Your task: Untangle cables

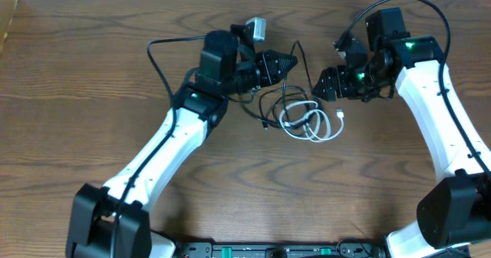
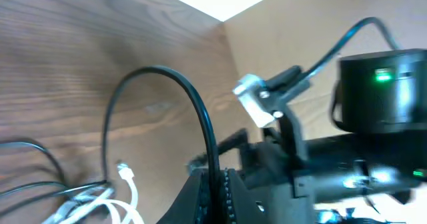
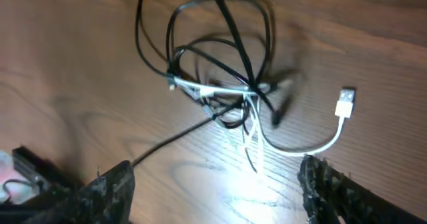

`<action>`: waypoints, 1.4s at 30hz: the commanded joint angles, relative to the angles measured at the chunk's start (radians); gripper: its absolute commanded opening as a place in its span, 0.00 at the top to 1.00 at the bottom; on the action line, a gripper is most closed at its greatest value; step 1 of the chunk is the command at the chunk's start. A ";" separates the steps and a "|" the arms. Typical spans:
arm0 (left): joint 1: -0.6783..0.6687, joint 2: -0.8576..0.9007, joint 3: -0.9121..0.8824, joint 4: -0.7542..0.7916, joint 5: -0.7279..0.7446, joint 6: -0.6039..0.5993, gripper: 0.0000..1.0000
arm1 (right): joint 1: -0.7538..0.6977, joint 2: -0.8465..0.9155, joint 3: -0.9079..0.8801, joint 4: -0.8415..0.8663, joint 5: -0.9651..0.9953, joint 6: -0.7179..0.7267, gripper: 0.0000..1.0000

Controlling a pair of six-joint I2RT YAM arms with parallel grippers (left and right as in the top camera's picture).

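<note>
Now black cable (image 2: pixel 155 69) in left end effector (image 2: pixel 215 192)

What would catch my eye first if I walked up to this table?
Probably the knot in the middle of the wooden table: a white cable looped through a black cable. Next, the two white arms leaning over it, the left gripper pinching the black cable, the right gripper open near the knot.
</note>
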 commanded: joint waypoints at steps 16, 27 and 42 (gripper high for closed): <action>0.091 -0.033 0.006 0.135 0.084 -0.557 0.92 | 0.129 -0.002 0.012 -0.005 -0.417 -0.539 0.20; 0.090 -0.033 0.005 0.248 0.106 -0.651 0.93 | 0.161 -0.019 0.018 0.239 -0.369 -0.245 0.95; 0.093 -0.033 0.005 0.055 0.027 -0.352 0.61 | 0.027 -0.373 0.077 0.325 -0.336 0.078 0.99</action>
